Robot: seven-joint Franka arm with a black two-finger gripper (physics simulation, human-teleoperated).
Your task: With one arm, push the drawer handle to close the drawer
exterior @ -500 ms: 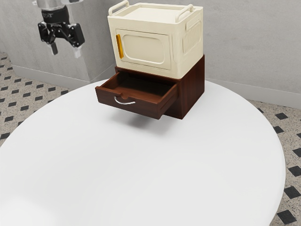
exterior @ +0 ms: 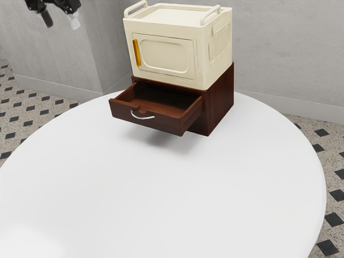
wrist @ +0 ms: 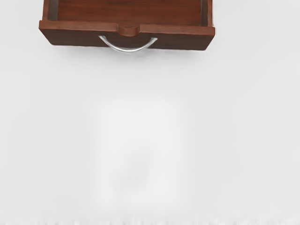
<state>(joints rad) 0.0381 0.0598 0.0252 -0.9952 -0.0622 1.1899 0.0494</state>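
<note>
At the exterior view's upper left corner my gripper (exterior: 61,22) hangs high in the air, its two fingers apart with nothing between them. It is well away from the drawer. The dark wooden drawer (exterior: 156,118) is pulled out of its brown cabinet (exterior: 219,105), and its inside looks bare. A curved silver handle (exterior: 142,116) is on its front panel. From above, the wrist view has the drawer front (wrist: 75,36) and the silver handle (wrist: 129,49), with white tabletop before them.
A cream box (exterior: 164,54) with an orange handle (exterior: 137,52) and top rails sits on the cabinet. The round white table (exterior: 161,199) extends in front of the drawer. Grey walls (exterior: 279,54) stand behind.
My gripper has moved up and slightly toward the exterior view's left, partly out of the frame. The drawer, cabinet and cream box have stayed where they were.
</note>
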